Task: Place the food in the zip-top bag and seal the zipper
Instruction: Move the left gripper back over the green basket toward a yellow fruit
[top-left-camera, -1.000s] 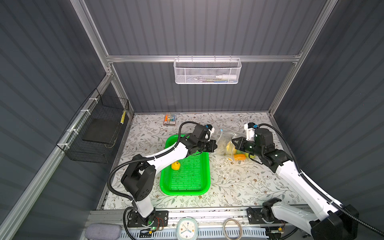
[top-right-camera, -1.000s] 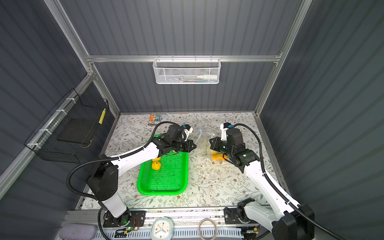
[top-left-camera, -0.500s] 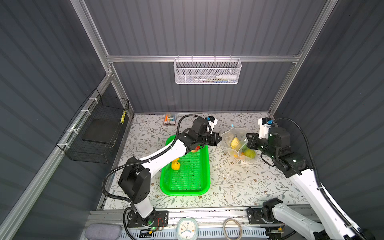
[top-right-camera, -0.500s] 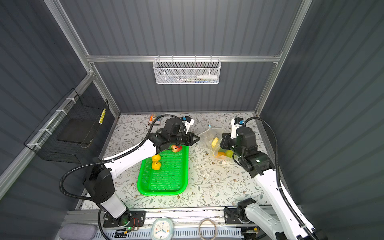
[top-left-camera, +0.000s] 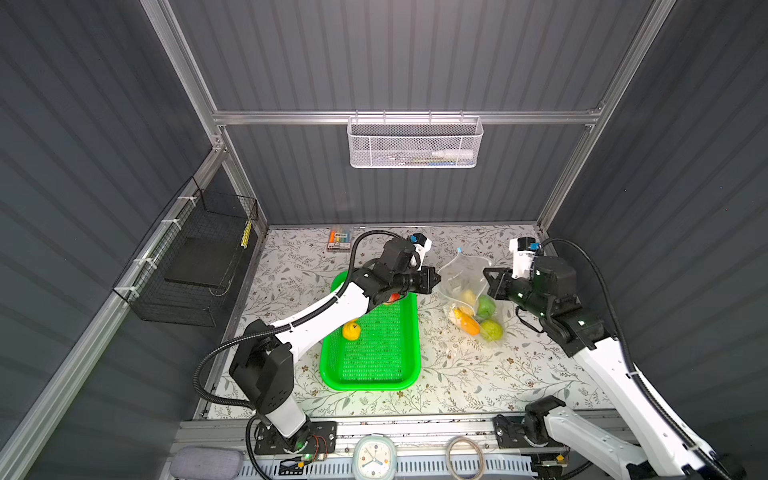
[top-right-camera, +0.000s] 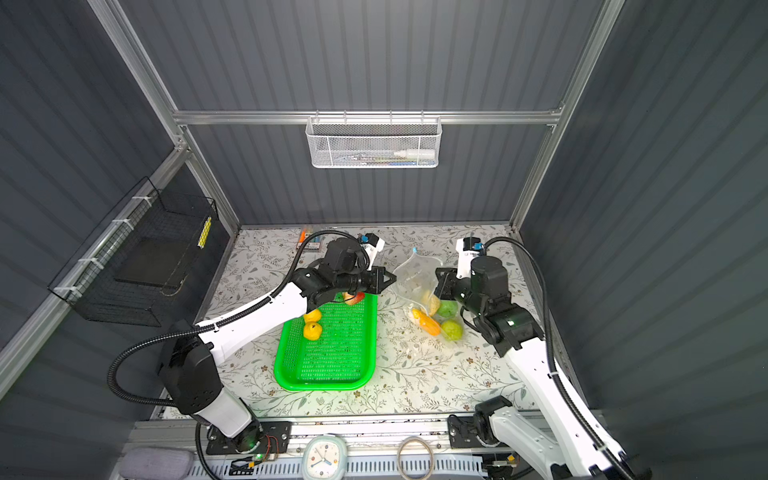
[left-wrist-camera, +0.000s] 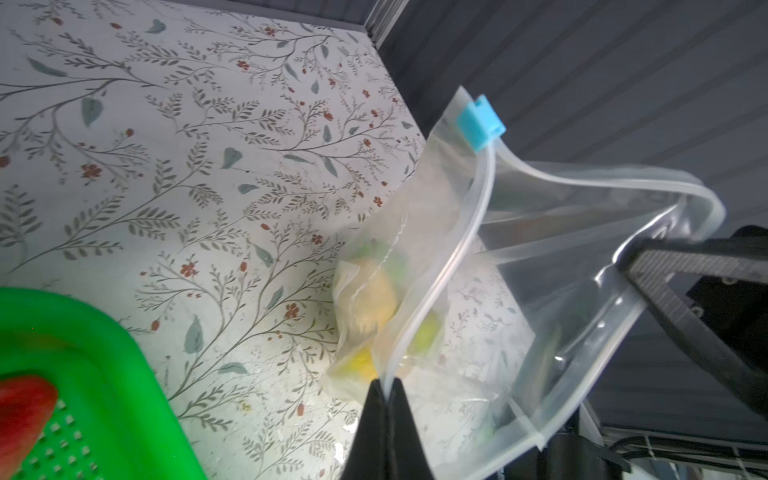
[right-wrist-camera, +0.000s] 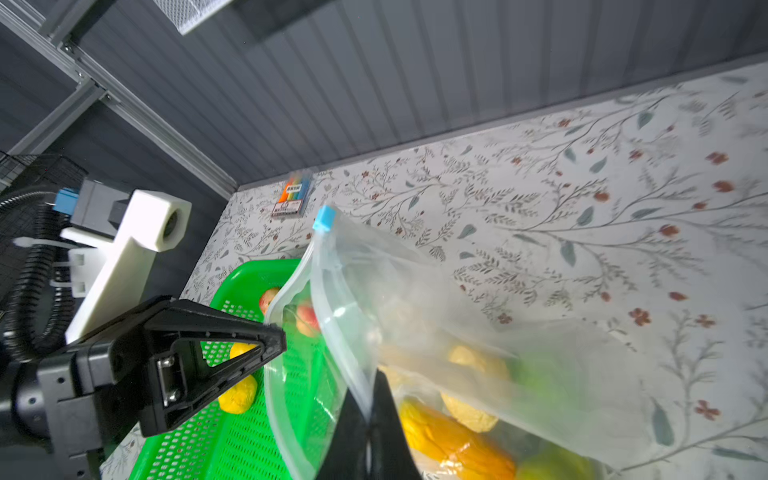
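Pinching opposite lips of a clear crinkly plastic zip-top bag (top-left-camera: 459, 282) (top-right-camera: 415, 274), the left tool (top-left-camera: 435, 279) and the right tool (top-left-camera: 487, 275) hold its mouth spread wide above the floral-patterned worktop (top-left-camera: 478, 374) in both top views, each tool clamped tight on the plastic. Two green toy fruits (top-left-camera: 486, 307), an orange carrot-like piece (top-left-camera: 468, 323) and pale yellow pieces (top-left-camera: 467, 297) lie in the bag's lower end, just right of a green perforated plastic tray (top-left-camera: 374, 357). A top view shows two small yellow toy fruits (top-right-camera: 312, 331) and a red toy fruit (top-right-camera: 355, 297) in that tray, partly under the left arm. From the left wrist, the left tool's tips are seen closed on the thin clear zipper strip (left-wrist-camera: 461, 249), with the light-blue slider tab (left-wrist-camera: 480, 122) at the strip's far end. From the right wrist, the right tool (right-wrist-camera: 371, 384) grips the other lip, the left tool (right-wrist-camera: 280, 338) faces it across the opening, and the tray (right-wrist-camera: 232, 440) lies behind.
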